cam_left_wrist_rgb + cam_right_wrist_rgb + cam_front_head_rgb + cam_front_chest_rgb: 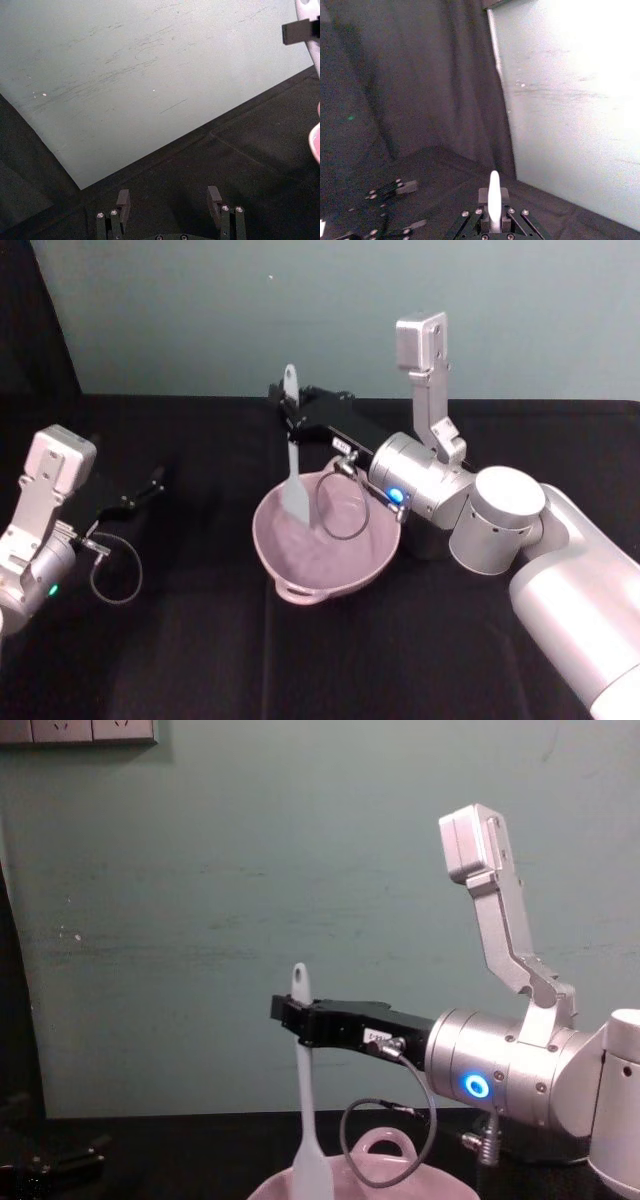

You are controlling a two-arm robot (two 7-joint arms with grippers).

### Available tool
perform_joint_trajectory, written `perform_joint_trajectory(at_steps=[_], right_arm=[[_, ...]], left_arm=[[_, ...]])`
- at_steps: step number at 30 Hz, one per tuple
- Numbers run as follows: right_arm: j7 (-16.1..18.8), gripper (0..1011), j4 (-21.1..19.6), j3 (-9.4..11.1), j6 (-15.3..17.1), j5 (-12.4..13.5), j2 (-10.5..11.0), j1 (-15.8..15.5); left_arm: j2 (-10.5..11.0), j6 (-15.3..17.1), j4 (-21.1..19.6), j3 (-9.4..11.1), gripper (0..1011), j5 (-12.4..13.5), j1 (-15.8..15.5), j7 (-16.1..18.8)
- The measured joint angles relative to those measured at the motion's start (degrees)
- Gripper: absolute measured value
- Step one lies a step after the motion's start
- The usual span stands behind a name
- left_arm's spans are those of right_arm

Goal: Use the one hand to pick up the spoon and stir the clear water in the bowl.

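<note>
The right hand [288, 408] pinches the spoon [294, 485] high on its handle, blade hanging into the bowl [345, 575] at mid counter [180, 660], the left hand [145, 487] parked spread at the left, so a stir could pivot the spoon in that narrow grip or shove the bowl.

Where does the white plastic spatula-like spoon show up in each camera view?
Head view: the white plastic spatula-like spoon stands upright at centre, blade in the pale pink glossy bowl.
Chest view: upright, left of centre.
Right wrist view: bottom centre, edge-on.
Left wrist view: upper right edge, likely it.
Shared landmark: the black right claw shut on its handle.
The left claw is parked, open.
</note>
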Motion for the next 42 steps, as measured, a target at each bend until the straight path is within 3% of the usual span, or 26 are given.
perform_joint_trajectory(at_steps=[15, 20, 23, 32, 42], right_arm=[[-2.79, 121, -0.06, 3.36, -1.23, -3.31, 1.37, -0.55], [-2.83, 121, -2.96, 4.52, -1.12, -3.98, 3.03, -2.31], [-1.19, 121, -5.8, 4.71, 0.81, -3.63, 4.67, -3.49], [3.8, 121, -13.98, 3.54, 6.64, -0.09, 9.0, -7.02], [5.78, 121, -15.59, 0.63, 8.72, 2.25, 8.95, -7.39]], left_arm=[[0.0, 0.0, 0.0, 0.0, 1011, 0.0, 0.0, 0.0], [0.0, 0.0, 0.0, 0.0, 1011, 0.0, 0.0, 0.0], [0.0, 0.0, 0.0, 0.0, 1011, 0.0, 0.01, 0.0], [0.0, 0.0, 0.0, 0.0, 1011, 0.0, 0.0, 0.0], [0.0, 0.0, 0.0, 0.0, 1011, 0.01, 0.0, 0.0]])
